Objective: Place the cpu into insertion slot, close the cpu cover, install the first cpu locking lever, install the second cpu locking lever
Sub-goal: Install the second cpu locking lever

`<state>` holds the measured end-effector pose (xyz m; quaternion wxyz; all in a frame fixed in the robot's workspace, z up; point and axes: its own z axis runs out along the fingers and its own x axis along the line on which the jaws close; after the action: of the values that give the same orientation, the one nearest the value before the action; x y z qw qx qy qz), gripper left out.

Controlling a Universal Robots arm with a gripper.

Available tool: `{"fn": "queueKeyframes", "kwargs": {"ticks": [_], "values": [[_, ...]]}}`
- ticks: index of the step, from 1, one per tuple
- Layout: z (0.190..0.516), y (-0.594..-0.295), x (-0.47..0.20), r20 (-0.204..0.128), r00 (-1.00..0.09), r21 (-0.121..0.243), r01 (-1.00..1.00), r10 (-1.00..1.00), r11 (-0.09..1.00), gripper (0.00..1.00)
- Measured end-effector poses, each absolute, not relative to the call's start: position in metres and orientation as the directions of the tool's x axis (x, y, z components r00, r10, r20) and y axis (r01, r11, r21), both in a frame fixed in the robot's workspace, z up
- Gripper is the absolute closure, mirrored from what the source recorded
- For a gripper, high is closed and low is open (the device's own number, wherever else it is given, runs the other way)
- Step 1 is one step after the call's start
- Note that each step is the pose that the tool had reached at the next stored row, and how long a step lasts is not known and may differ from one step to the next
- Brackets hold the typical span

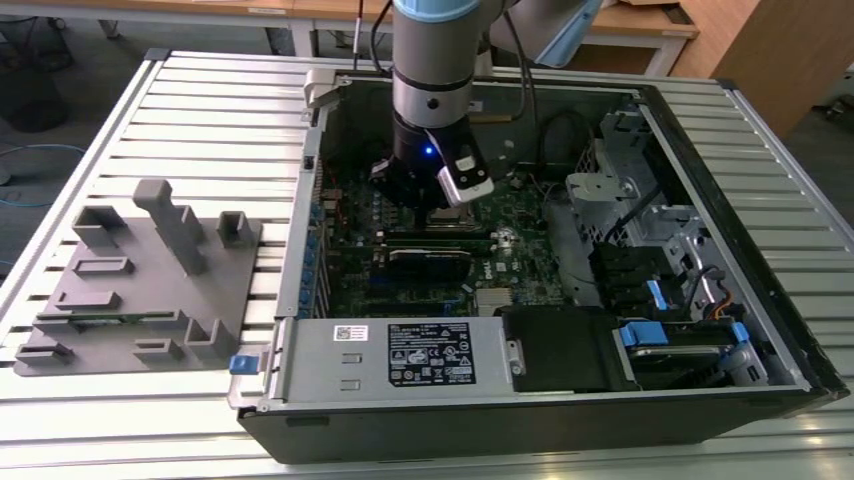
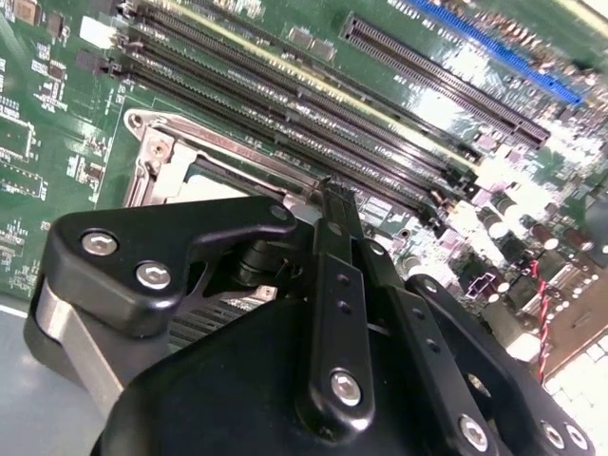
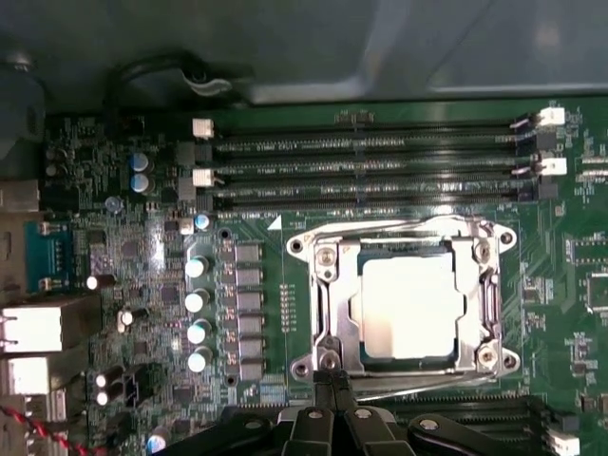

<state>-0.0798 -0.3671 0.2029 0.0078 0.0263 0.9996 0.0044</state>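
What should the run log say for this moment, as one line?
gripper: shut, at socket edge | pale square metal-topped cpu: seated in socket | silvery metal frame cpu cover: down over the cpu | green circuit board: inside open case

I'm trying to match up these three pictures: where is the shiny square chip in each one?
Exterior view: hidden under the tool, inside the computer case.
First wrist view: the chip sits in its metal-framed socket, just beyond the tool.
Second wrist view: a pale corner of it peeks beside the tool.
Shared landmark: the long black memory slots.
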Motion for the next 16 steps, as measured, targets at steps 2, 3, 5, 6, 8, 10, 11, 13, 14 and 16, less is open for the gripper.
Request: {"fn": "queueKeyframes", "kwargs": {"ticks": [2, 3, 5, 6, 8, 10, 11, 13, 14, 16], "values": [[0.2022, -0.3670, -0.0798, -0.015, -0.998, 0.014, 0.053, 0.053, 0.999, 0.89], [0.2019, -0.3671, -0.0799, -0.015, -0.998, 0.015, 0.053, 0.053, 0.999, 0.89], [0.2014, -0.3673, -0.0802, -0.015, -0.998, 0.016, 0.052, 0.053, 0.999, 0.89], [0.2010, -0.3673, -0.0803, -0.015, -0.999, 0.017, 0.052, 0.053, 0.998, 0.89], [0.2003, -0.3673, -0.0811, -0.015, -0.998, 0.019, 0.052, 0.053, 0.998, 0.89], [0.1995, -0.3673, -0.0818, -0.015, -0.998, 0.022, 0.053, 0.053, 0.998, 0.89], [0.1991, -0.3673, -0.0821, -0.015, -0.998, 0.023, 0.052, 0.053, 0.998, 0.89], [0.1983, -0.3673, -0.0830, -0.015, -0.998, 0.025, 0.052, 0.053, 0.998, 0.89], [0.1981, -0.3674, -0.0835, -0.015, -0.998, 0.027, 0.052, 0.053, 0.998, 0.89], [0.1979, -0.3676, -0.0844, -0.014, -0.999, 0.031, 0.052, 0.053, 0.998, 0.89]]}}
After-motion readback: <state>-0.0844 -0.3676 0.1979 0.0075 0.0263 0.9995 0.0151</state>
